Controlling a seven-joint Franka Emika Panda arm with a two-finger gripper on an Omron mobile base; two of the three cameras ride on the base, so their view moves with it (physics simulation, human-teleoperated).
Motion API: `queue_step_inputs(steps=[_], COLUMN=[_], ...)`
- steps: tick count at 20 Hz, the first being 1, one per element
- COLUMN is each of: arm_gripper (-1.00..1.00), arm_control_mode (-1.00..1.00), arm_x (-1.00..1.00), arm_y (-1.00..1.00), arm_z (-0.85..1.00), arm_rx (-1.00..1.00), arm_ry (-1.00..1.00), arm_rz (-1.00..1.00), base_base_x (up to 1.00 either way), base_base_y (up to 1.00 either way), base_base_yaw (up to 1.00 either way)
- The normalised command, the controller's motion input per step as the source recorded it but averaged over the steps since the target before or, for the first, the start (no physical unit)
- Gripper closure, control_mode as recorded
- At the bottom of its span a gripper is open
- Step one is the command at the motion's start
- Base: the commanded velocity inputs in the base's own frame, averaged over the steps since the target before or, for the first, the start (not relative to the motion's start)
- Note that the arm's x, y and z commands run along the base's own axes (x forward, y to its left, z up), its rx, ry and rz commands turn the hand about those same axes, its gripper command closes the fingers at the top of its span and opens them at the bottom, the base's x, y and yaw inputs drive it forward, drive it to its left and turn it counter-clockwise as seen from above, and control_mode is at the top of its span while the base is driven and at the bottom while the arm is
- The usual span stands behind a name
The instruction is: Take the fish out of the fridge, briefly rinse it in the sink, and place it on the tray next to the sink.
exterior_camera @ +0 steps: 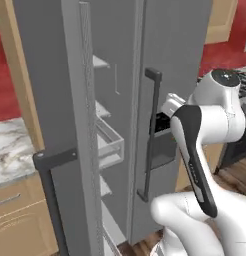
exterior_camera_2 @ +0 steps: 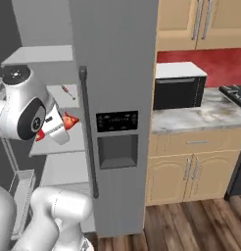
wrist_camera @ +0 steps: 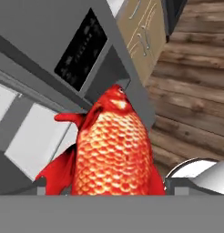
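The red-orange fish (wrist_camera: 114, 150) is sitting right between the two dark finger tips of the gripper (wrist_camera: 104, 189), very close to the hand camera. Its scaly body is filling the gap between the tips, with one tip on each side of it. The jaws are standing wide, and I cannot tell for sure if they are squeezing the fish or just sitting beside it.

In the right base view, bits of the fish (exterior_camera_2: 68, 121) are poking out red from behind the white hand, just in front of the pale shelves of the fridge (exterior_camera_2: 115, 59). The hand is hanging near the open left half of the fridge, beside a long dark bar handle (exterior_camera_2: 88, 132).

The fridge is tall and grey. Its left door (exterior_camera: 55, 100) is swinging open toward the robot, and the door is carrying small bins (exterior_camera: 111, 145) on its inside. The open door is standing close on the left of the arm, and the shut right door with the black dispenser panel (exterior_camera_2: 117, 121) is standing close on the right. So the hand is working in a tight gap between them.

To the right of the fridge, a black microwave (exterior_camera_2: 179, 90) is sitting on a marble counter (exterior_camera_2: 210, 113) over tan cabinets (exterior_camera_2: 188, 169). More tan cabinets (exterior_camera_2: 201, 22) are hanging above, on a red wall (exterior_camera_2: 225, 63). A wooden floor (exterior_camera_2: 196, 223) is lying below. To the left of the fridge, another bit of marble counter (exterior_camera: 10, 150) is showing.
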Motion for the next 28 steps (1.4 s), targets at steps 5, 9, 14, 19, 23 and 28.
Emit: queue_step_inputs(steps=[5, 9, 14, 19, 23, 28], arm_gripper=[1.0, 1.0, 1.0, 1.0, 1.0, 1.0], arm_control_mode=[1.0, 1.0, 1.0, 1.0, 1.0, 1.0], arm_x=[0.0, 0.0, 0.0, 0.0, 0.0, 0.0], arm_y=[0.0, 0.0, 0.0, 0.0, 0.0, 0.0], arm_z=[0.0, 0.0, 0.0, 0.0, 0.0, 0.0], arm_rx=[0.0, 0.0, 0.0, 0.0, 0.0, 0.0], arm_ry=[0.0, 0.0, 0.0, 0.0, 0.0, 0.0], arm_rz=[0.0, 0.0, 0.0, 0.0, 0.0, 0.0], base_base_x=[-0.08, 0.01, 0.14, 0.52, 1.0, 1.0], base_base_y=[-0.21, -0.38, -0.56, -0.6, -0.14, 0.01], base_base_yaw=[-0.98, -1.0, -0.94, -0.82, -0.5, -0.31])
